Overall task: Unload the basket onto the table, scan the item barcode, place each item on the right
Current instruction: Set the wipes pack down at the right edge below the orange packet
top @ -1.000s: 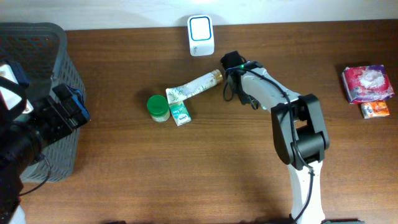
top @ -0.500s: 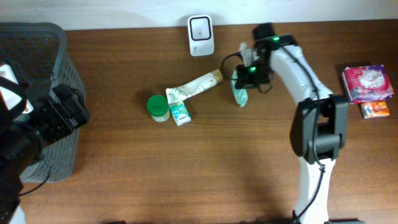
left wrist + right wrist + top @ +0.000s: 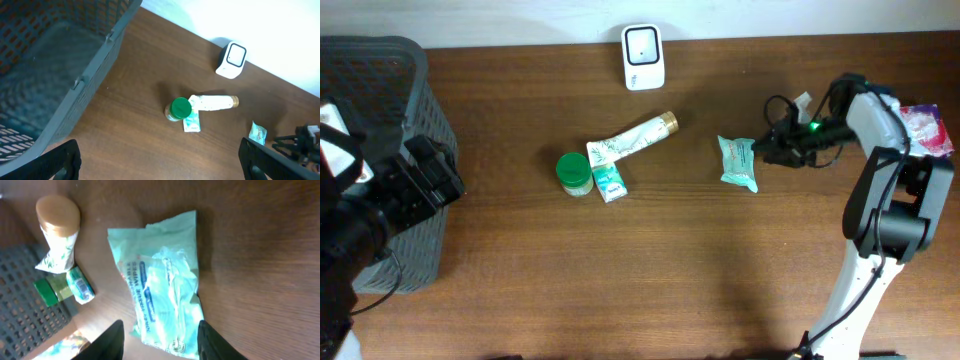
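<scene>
Wipes pack (image 3: 737,163) lies flat on the table (image 3: 650,270), right of centre, well apart from the white scanner (image 3: 643,57) at the back edge. Right gripper (image 3: 770,154) sits just beside the pack's right edge, low over the wood. In the right wrist view its fingers (image 3: 114,341) stand apart, one on each side of the pack's near end, not clamped on it; can't tell if either one touches it. Left gripper (image 3: 160,162) hangs over by the grey basket (image 3: 380,60), fingers wide apart, holding nothing. Tube (image 3: 632,138), green-lidded jar (image 3: 574,172) and small green box (image 3: 610,183) are bunched left of the pack.
</scene>
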